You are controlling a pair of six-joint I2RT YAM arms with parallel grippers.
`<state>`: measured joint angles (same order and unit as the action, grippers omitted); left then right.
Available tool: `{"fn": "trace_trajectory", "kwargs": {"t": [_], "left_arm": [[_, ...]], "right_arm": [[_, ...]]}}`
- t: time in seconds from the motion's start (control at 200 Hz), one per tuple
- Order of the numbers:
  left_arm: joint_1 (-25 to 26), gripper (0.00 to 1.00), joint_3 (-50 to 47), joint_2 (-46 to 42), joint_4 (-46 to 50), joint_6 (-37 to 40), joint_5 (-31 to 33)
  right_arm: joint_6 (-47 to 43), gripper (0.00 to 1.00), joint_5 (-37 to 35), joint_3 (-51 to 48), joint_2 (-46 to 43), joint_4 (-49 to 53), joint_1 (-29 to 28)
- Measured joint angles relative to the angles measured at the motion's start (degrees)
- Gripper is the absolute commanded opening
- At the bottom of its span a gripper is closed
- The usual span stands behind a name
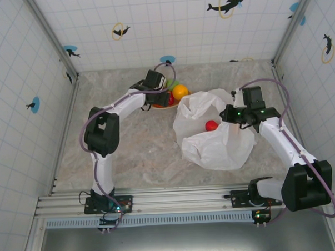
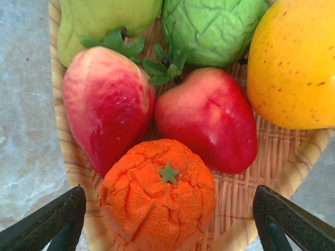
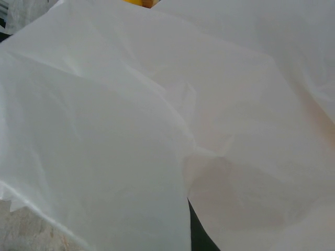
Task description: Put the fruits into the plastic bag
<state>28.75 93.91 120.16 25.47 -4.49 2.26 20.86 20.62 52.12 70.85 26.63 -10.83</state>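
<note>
Nearest, the orange fruit [image 2: 157,201] is lying on the far plate [image 2: 277,157], framed by our left gripper [image 2: 167,222], which is gaping wide. We are judging the fruit light, bumpy and best gripped across its middle. Our right gripper [image 1: 235,114] is clamping shut, seemingly on the flimsy bag [image 1: 213,146] at right.

Overhead from behind — left wrist close on fruits [image 2: 207,117], right on bag [image 3: 131,130]

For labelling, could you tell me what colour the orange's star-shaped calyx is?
Green calyx; clearest in the left wrist view.
</note>
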Motion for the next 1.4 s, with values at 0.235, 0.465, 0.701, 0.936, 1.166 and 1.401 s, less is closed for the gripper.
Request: {"fn": "trace_trajectory", "kwargs": {"t": [0.235,0.465,0.701,0.936,1.166,1.401], "left_arm": [[0.0,0.8,1.3,2.5,1.3,0.2,0.2],[0.0,0.73,2.6,4.1,1.8,0.4,1.2],[0.0,0.62,3.2,4.2,2.2,1.3,1.9],[0.0,0.56,3.2,4.0,2.3,1.5,2.1],[0.0,0.55,-0.2,-2.1,2.3,1.3,2.0],[0.0,0.54,-19.1,-23.7,-5.4,-1.9,-4.0]], "right_arm": [[-0.2,0.03,-0.2,0.0,0.0,0.0,0.0],[-0.1,0.03,-0.3,0.0,0.0,0.0,0.0],[-0.2,0.03,-0.4,0.0,0.0,0.0,0.0],[-0.2,0.03,-0.4,0.0,0.0,0.0,0.0],[-0.2,0.03,-0.8,0.0,0.0,0.2,-0.1],[-0.1,0.03,-0.8,0.0,0.0,0.2,-0.1]]}}
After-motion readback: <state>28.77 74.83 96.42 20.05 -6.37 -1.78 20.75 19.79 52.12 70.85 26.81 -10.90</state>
